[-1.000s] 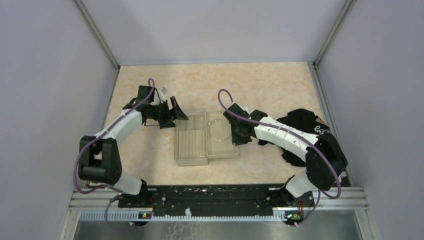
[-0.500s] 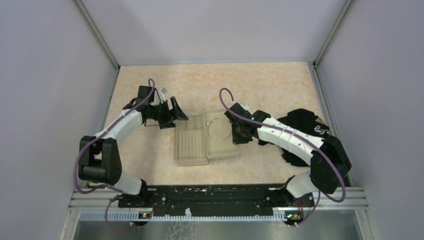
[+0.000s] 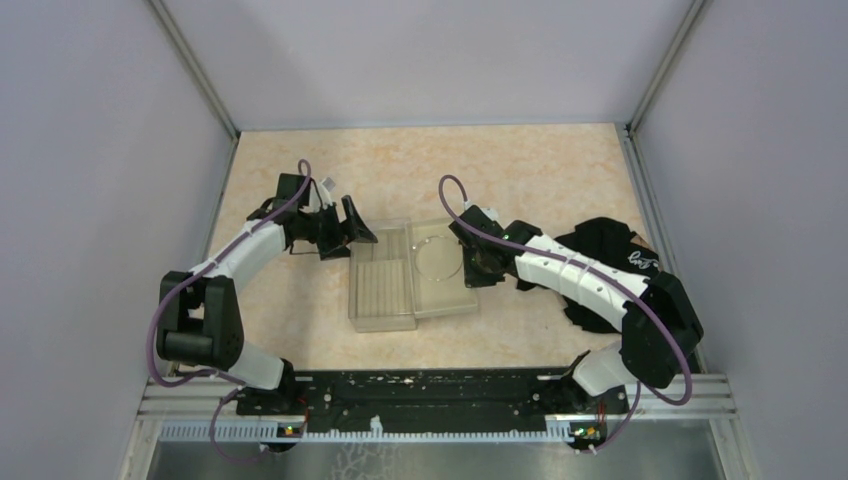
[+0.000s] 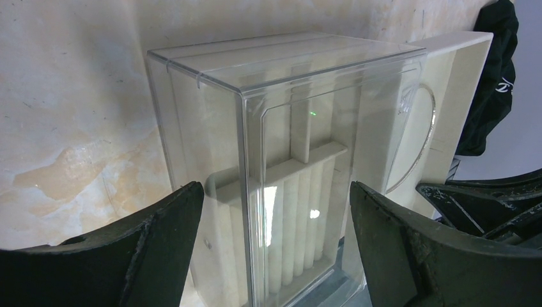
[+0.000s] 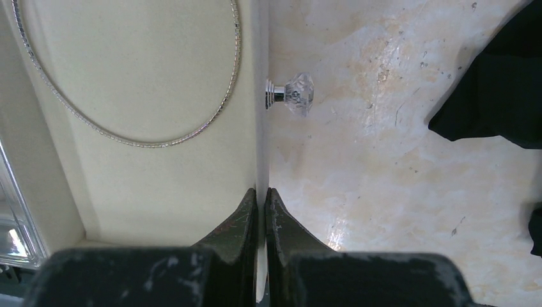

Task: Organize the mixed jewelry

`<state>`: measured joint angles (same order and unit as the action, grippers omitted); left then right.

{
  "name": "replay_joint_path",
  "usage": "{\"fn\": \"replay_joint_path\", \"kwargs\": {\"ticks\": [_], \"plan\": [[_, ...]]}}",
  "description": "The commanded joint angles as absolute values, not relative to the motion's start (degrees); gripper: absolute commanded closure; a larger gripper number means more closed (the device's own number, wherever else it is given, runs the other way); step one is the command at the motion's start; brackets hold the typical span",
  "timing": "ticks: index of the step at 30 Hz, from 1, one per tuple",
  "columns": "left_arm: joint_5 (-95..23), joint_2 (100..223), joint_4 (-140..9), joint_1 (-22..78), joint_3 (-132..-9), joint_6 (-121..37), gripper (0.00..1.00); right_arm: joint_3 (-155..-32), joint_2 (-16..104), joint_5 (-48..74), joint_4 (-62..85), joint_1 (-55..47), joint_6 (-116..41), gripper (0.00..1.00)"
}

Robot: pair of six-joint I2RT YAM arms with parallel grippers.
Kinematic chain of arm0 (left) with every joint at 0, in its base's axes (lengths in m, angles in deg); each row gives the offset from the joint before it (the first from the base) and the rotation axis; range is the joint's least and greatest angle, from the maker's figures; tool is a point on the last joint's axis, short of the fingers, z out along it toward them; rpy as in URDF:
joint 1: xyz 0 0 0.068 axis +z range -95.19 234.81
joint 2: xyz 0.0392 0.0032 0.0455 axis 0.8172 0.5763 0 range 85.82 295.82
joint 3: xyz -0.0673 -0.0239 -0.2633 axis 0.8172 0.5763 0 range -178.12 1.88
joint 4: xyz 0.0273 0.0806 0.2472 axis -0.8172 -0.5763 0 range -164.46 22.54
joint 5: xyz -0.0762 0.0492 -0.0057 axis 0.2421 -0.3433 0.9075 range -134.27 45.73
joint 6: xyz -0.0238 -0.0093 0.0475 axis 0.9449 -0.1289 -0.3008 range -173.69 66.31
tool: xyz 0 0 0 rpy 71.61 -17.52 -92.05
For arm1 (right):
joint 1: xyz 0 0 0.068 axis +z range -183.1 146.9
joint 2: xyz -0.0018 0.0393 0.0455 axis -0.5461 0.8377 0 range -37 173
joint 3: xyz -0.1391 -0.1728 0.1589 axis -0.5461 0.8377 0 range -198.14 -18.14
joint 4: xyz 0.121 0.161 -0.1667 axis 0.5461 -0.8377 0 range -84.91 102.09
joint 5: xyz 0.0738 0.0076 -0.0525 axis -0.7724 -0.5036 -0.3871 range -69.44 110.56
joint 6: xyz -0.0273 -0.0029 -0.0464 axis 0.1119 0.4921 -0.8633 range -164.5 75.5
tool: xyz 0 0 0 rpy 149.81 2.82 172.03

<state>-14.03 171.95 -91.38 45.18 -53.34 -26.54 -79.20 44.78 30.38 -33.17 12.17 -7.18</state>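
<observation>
A thin silver wire hoop (image 5: 150,144) lies flat in the cream drawer (image 3: 445,300), which is pulled out to the right of a clear box (image 3: 383,280). My right gripper (image 5: 261,190) is shut on the drawer's front wall (image 5: 261,147), just below its crystal knob (image 5: 293,94). My left gripper (image 4: 275,192) is open and is at the clear box's (image 4: 287,96) far left corner without touching it. Ridged cream rolls show inside the box. From the left wrist only an arc of the hoop (image 4: 427,137) shows. In the top view the left gripper (image 3: 350,222) sits at the box's far left corner.
A black cloth (image 3: 600,240) lies bunched to the right of the drawer, under my right arm. It also fills the right edge of the right wrist view as black cloth (image 5: 498,77). Grey walls enclose the beige table (image 3: 300,320).
My right arm has shifted slightly to the right, still shut on the drawer wall. The left arm has not moved.
</observation>
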Motion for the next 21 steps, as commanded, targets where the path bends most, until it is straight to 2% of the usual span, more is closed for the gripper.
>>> {"fn": "replay_joint_path", "kwargs": {"ticks": [1, 21], "plan": [[-12.70, 170.46, -90.48, 44.47, -52.61, -26.97, 0.10, -81.30, 42.60, 31.53, -28.86, 12.95, -5.81, 1.00], [-12.40, 171.79, -90.32, 44.35, -53.18, -27.06, 0.10, -80.83, 40.48, 32.86, -28.71, 12.96, -5.83, 1.00]]}}
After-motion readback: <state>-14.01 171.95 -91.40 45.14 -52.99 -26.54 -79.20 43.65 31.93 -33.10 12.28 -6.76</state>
